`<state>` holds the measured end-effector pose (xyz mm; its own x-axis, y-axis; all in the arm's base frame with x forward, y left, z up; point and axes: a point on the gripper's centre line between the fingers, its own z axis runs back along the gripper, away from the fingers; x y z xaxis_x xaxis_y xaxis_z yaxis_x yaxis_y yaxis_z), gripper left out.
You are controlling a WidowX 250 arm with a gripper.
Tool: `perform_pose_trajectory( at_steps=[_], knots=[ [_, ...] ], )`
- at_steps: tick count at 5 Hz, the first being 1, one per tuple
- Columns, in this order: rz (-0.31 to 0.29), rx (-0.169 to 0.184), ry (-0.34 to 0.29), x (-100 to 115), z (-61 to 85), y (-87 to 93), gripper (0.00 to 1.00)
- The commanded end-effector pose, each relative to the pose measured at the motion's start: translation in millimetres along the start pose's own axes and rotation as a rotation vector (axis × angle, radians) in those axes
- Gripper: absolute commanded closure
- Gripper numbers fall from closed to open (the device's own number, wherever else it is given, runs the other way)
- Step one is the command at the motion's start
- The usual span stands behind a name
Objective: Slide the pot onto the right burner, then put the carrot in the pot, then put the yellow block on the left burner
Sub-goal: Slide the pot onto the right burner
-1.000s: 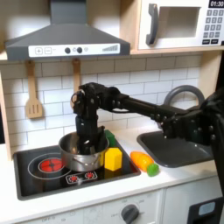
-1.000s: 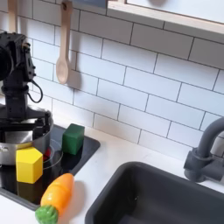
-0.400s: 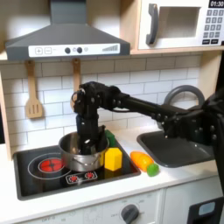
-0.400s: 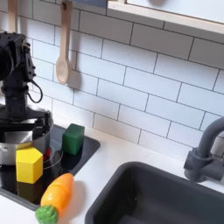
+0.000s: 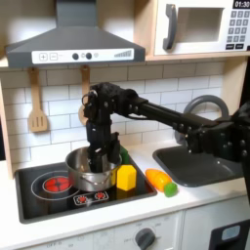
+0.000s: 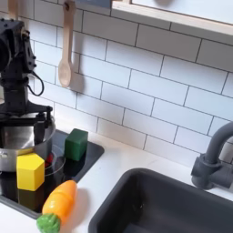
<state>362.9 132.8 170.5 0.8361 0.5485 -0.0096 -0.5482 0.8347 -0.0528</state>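
— Where's the pot?
— On the black cooktop, over the burner nearer the first exterior view's right, covering most of its red rings. Seen again at the second exterior view's left edge, steel wall shining.

— And the gripper?
— Hanging straight down at the pot, fingers inside it, below the rim. In the second exterior view, right over the pot's top. Jaws: spread wide, not pinching the rim.

— The other burner?
— Bare, red rings showing, toward the first exterior view's left of the pot.

— The block?
— Yellow, standing on the cooktop just beside the pot, on the first exterior view's right. In the second exterior view, in front of the pot, close to it or touching.

— The carrot?
— Lying on the white counter, off the cooktop, beyond the block toward the first exterior view's right. In the second exterior view, green end pointing at the camera, orange body angled back toward the cooktop.

— Anything else?
— A green block on the cooktop's back corner, behind the yellow one. A wooden spatula hanging on the tile wall. A sink at the first exterior view's right, with a grey faucet in the second exterior view.
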Motion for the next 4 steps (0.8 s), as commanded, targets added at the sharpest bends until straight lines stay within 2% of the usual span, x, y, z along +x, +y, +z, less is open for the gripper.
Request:
perform_pose_trajectory(
  at_steps=[1, 3, 4],
  knots=[
    [0.005, 0.001, -0.009, 2, 2.6, 1.5, 0.0],
    [0.001, -0.015, -0.047, 5, 21.6, -2.1, 0.0],
    [-0.002, -0.017, -0.043, 3, 24.2, -2.0, 0.0]
  ],
)
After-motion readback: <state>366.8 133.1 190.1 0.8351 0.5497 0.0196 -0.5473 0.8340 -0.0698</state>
